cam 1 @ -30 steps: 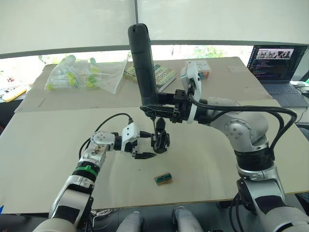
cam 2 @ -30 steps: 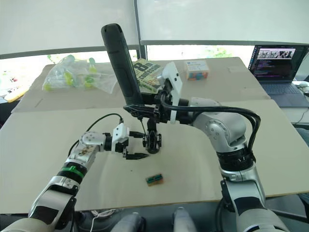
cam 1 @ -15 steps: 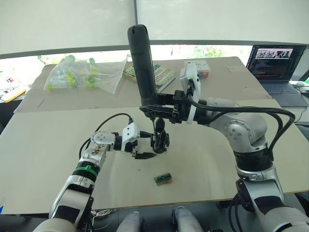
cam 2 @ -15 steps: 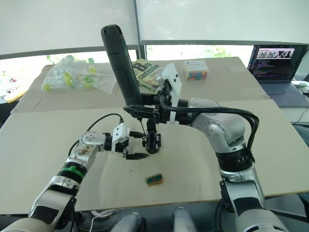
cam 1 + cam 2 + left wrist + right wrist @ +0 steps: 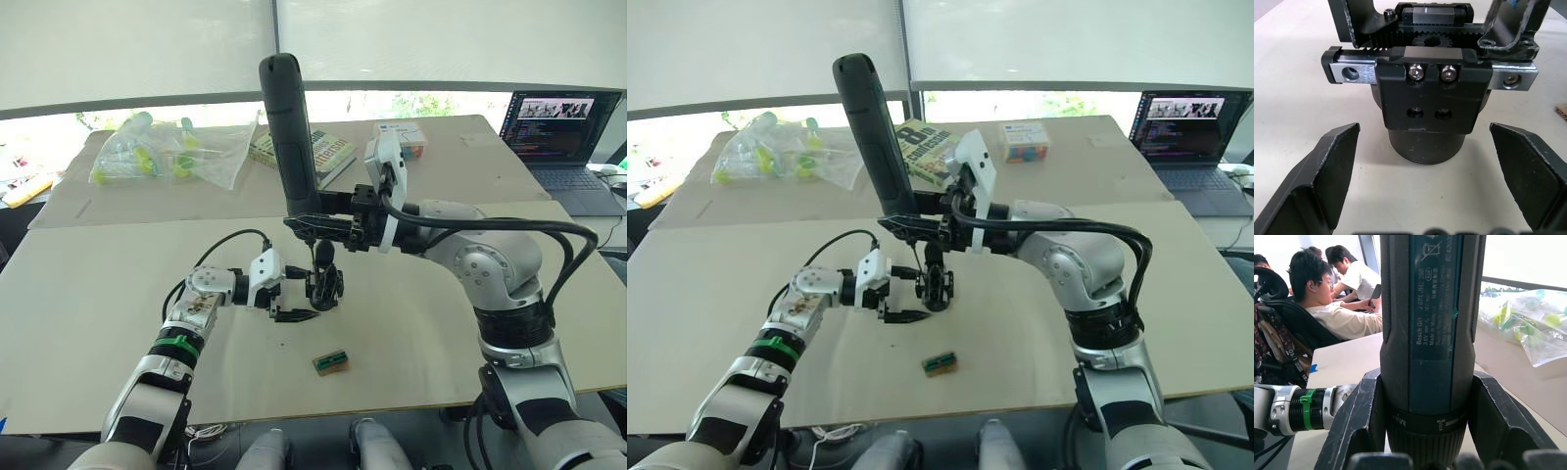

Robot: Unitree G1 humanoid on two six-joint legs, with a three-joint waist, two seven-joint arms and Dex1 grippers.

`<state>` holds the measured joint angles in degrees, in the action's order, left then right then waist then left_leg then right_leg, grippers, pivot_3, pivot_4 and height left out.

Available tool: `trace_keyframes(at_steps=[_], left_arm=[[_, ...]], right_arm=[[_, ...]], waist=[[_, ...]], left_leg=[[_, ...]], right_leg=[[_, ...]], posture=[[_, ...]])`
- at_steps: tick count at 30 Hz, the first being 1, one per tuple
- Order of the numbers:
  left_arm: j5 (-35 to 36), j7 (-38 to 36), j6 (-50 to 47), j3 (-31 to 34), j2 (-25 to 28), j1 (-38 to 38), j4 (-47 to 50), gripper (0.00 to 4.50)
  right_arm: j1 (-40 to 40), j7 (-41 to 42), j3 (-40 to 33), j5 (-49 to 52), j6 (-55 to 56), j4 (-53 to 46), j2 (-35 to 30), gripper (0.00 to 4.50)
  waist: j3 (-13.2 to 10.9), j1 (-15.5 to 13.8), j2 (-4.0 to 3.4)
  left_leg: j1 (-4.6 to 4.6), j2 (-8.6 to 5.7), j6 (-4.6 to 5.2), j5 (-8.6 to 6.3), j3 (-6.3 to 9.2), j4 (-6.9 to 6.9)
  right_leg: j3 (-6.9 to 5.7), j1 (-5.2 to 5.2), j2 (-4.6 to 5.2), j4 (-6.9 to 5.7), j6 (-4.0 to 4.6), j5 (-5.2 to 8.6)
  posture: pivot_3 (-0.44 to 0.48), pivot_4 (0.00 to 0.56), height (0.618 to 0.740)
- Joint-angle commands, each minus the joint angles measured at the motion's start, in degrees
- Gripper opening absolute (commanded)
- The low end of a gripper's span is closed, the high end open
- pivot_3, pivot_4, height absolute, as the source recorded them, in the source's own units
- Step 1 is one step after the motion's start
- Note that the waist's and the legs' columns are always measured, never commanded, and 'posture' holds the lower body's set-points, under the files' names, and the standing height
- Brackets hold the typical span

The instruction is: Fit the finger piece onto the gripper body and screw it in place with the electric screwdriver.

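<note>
The small dark blocky gripper body stands near the middle of the pale beige tabletop, well in from every edge. In the left wrist view its black front plate carries two fitted silver screws above two empty holes, with a toothed rack and a metal rail behind. The finger piece cannot be picked out as a separate item; whether the black bracket on the rail is that piece cannot be told.

The left gripper sits low on the tabletop just beside the gripper body, on the robot's left of it. Its two black fingers are spread wide to either side of the body's round base, gripping nothing.

The right gripper is clenched round the lower end of the thick black cylindrical electric screwdriver, which stands nearly upright, rounded end uppermost. Its thin metal bit points down into the top of the gripper body; contact with a screw head cannot be confirmed.

Judgement: the step in hand is driving a screw. To do it well, the bit should stay in line with the screw axis, the handle kept from leaning, and pressure applied straight down. With the left fingers released, the body is unrestrained and may twist or tip under torque; closing them on the base first would be prudent.

A small tan-and-green block lies nearer the front edge, apart from the work.
</note>
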<state>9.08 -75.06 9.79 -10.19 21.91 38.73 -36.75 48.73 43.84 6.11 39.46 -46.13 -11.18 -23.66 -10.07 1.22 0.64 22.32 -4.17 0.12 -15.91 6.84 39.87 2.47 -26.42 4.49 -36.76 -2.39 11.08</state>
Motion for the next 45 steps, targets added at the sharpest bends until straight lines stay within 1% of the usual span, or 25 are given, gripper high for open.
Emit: trace_keyframes(at_steps=[1,9,15,23,30,45], left_arm=[[0.5,-0.2,-0.1,0.5,-0.2,1.7,2.0,4.5],[0.4,-0.4,-0.1,0.5,0.0,2.2,1.6,4.5],[0.4,-0.5,0.1,0.5,0.1,2.1,1.7,4.5],[0.1,-0.5,0.9,0.4,0.0,2.0,1.3,4.5],[0.2,-0.4,0.9,0.4,0.0,1.9,1.6,4.5],[-0.3,-1.8,0.6,-0.4,0.5,0.3,2.8,4.5]], right_arm=[[0.3,1.2,-1.2,0.1,1.8,-2.0,0.1,1.91],[-0.2,1.6,-1.4,-0.4,1.5,-2.4,0.4,1.91],[1.7,1.8,-1.9,-0.4,1.6,-2.3,0.4,1.91],[4.1,1.4,-2.6,1.4,-1.1,-2.1,0.5,1.91],[2.8,0.8,-2.0,0.8,-1.3,-2.5,0.8,1.91],[2.4,0.5,-1.7,0.3,-1.0,-1.9,1.5,1.91]], waist=[[0.0,0.0,0.0],[0.0,0.0,0.0],[0.0,0.0,0.0],[0.0,0.0,0.0],[0.0,0.0,0.0],[0.0,0.1,0.0]], left_leg=[[0.0,0.0,0.0,0.0,0.0,0.0],[0.0,0.0,0.0,0.0,0.0,0.0],[0.0,0.0,0.0,0.0,0.0,0.01],[-0.01,0.0,0.0,0.0,0.0,0.01],[0.0,0.0,0.0,0.0,0.0,0.01],[-0.01,0.0,0.0,0.0,0.0,0.01]], right_leg=[[0.0,0.0,0.0,0.0,0.0,0.0],[0.0,0.0,0.0,-0.01,0.0,0.0],[0.0,0.0,0.0,-0.01,0.0,0.0],[0.0,0.0,0.0,-0.01,0.0,0.0],[0.0,0.0,0.0,-0.01,0.0,0.0],[0.0,0.0,0.0,-0.03,0.0,0.0]], posture=[[0.0,0.15,0.74],[0.0,0.15,0.74],[0.0,0.15,0.74],[0.0,0.15,0.74],[0.0,0.15,0.74],[0.0,0.15,0.74]])
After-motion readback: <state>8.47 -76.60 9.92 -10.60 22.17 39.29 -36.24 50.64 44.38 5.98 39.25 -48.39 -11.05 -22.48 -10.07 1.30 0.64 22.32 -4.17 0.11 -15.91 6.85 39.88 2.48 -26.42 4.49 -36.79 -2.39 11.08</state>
